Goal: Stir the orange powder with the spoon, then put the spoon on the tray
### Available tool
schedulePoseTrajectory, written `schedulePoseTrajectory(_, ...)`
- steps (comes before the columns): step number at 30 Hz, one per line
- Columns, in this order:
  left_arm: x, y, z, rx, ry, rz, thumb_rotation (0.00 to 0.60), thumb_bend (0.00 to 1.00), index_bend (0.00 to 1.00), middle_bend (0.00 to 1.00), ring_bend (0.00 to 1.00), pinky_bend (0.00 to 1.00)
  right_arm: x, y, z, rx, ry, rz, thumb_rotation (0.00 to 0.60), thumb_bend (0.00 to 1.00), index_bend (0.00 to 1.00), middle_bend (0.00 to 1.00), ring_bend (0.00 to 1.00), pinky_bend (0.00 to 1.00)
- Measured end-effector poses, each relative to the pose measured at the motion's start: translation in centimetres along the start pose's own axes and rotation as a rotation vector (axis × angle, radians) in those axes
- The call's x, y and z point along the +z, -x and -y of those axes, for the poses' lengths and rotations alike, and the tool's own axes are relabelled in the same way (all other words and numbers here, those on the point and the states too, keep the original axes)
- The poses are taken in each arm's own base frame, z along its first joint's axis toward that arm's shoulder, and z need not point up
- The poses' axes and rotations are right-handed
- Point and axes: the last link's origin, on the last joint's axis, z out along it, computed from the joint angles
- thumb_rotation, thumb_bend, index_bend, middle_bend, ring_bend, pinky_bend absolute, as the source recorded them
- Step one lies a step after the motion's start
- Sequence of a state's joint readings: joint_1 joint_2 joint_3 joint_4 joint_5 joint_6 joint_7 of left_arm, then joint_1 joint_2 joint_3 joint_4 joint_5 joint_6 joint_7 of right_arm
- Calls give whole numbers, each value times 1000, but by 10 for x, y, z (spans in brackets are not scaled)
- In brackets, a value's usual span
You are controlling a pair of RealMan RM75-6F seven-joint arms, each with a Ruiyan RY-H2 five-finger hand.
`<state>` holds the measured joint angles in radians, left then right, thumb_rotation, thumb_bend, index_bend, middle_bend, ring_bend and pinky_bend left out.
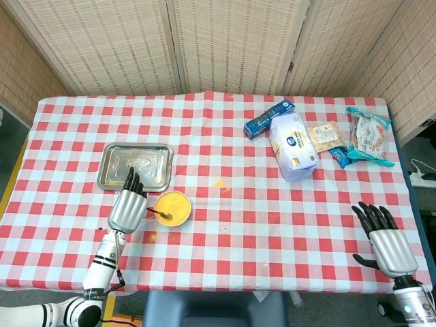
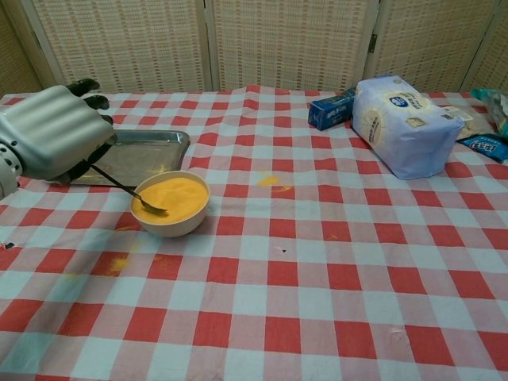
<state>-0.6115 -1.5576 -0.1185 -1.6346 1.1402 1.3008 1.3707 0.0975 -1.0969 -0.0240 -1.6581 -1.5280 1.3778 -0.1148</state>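
A white bowl point(image 1: 172, 208) point(image 2: 170, 206) of orange powder stands on the checked cloth just right of my left hand point(image 1: 127, 207) point(image 2: 52, 131). That hand holds a metal spoon point(image 2: 127, 190) point(image 1: 160, 214) by its handle, and the spoon's tip dips into the powder at the bowl's left side. The steel tray point(image 1: 135, 166) point(image 2: 141, 154) lies just behind the bowl and hand. My right hand point(image 1: 388, 243) hovers at the table's near right edge, fingers spread, holding nothing; the chest view does not show it.
A white-blue bag point(image 1: 293, 145) point(image 2: 408, 125), a blue box point(image 1: 268, 117) point(image 2: 332, 108) and several snack packets point(image 1: 368, 136) lie at the far right. Small spills of orange powder point(image 1: 218, 182) point(image 2: 270, 180) mark the cloth. Woven screens stand behind the table.
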Motion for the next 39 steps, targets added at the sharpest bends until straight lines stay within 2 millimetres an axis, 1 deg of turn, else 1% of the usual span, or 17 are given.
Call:
schedulePoseTrajectory(3, 1, 0, -3, 19, 1, 10, 600, 827, 829, 349, 124, 46, 0, -1, -1, 1, 3, -2, 600, 37, 0, 0, 0, 0)
schedulePoseTrajectory(8, 8, -2, -9, 15, 11, 12, 600, 829, 830, 360, 132, 48, 1, 0, -1, -2, 4, 1, 600, 36, 0, 0, 0, 0)
schedulePoseTrajectory(19, 36, -4, -14, -31, -17, -13, 600, 827, 831, 370, 141, 49, 4, 0, -4, -4, 28, -5, 600, 36, 0, 0, 0, 0)
schedulePoseTrajectory(25, 45, -9, -15, -61, -26, -28, 600, 827, 831, 371, 142, 49, 6, 1, -5, -6, 36, -2, 600, 36, 0, 0, 0, 0)
schedulePoseTrajectory(33, 46, -19, -9, -89, -35, -57, 600, 825, 831, 373, 144, 51, 5, 0, -4, -7, 36, -5, 600, 37, 0, 0, 0, 0)
schedulePoseTrajectory(39, 41, -21, -3, -100, -35, -51, 600, 822, 831, 373, 144, 51, 4, 0, -4, -6, 33, -7, 600, 36, 0, 0, 0, 0)
